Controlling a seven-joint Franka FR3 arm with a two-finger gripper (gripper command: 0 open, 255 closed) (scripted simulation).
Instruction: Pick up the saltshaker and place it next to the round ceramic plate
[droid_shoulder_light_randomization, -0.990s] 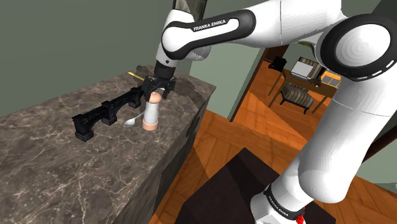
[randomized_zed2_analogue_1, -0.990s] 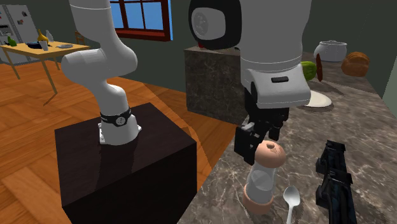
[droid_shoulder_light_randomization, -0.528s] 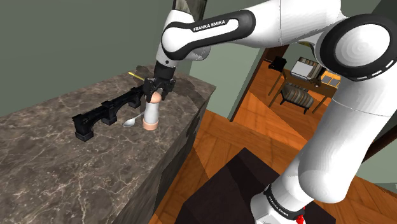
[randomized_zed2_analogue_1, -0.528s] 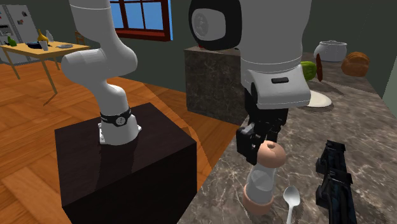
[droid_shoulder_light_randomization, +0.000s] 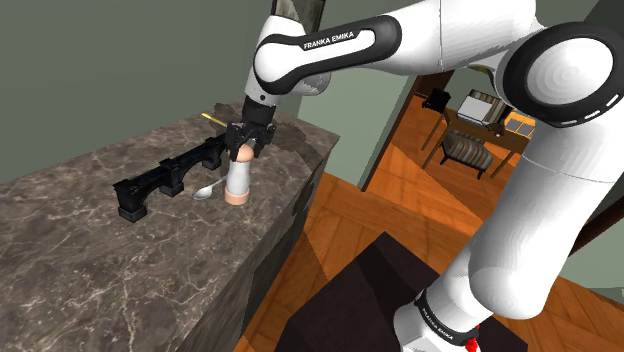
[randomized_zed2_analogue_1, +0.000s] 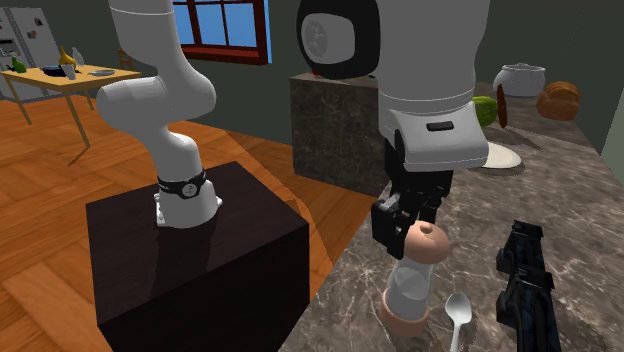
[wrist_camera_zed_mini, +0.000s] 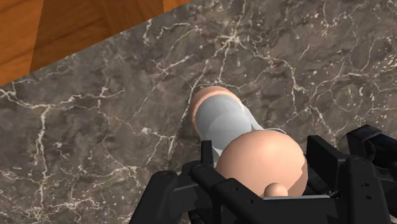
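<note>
- Over the last second the gripper (randomized_zed2_analogue_1: 418, 238) has been closing. It was already down around the top of the saltshaker (randomized_zed2_analogue_1: 408, 288) with its jaws open, and it is now sitting at about the same height, with the shaker's rounded pink head between the jaws. Over the last half second nothing is visibly shifting.
- The jaws are pinching that head from both sides; in the wrist view the black fingers (wrist_camera_zed_mini: 207, 162) are lying flush against it.
- The saltshaker is still standing upright on the dark marbled surface (droid_shoulder_light_randomization: 100, 250) with its pink base on the stone. I am judging the grasp as made and the lift as the step now coming.
- The shaker is standing close to the surface's edge, with the wooden floor (randomized_zed2_analogue_1: 60, 240) below and the stand (randomized_zed2_analogue_1: 200, 250) just off that edge. A carry drifting that way is risking a fall.
- A spoon (randomized_zed2_analogue_1: 458, 312) is lying just beside the base and a long black rack (randomized_zed2_analogue_1: 525, 285) is lying beyond it, so a straight rise is looking safer than a sideways drag.
- The round white plate (randomized_zed2_analogue_1: 498, 158) is lying farther along the surface, well apart and partly hidden behind the arm. The stone between is looking bare and is offering room on the plate's near side, while a green thing (randomized_zed2_analogue_1: 485, 110) and a white jar (randomized_zed2_analogue_1: 518, 80) are crowding the far side.
</note>
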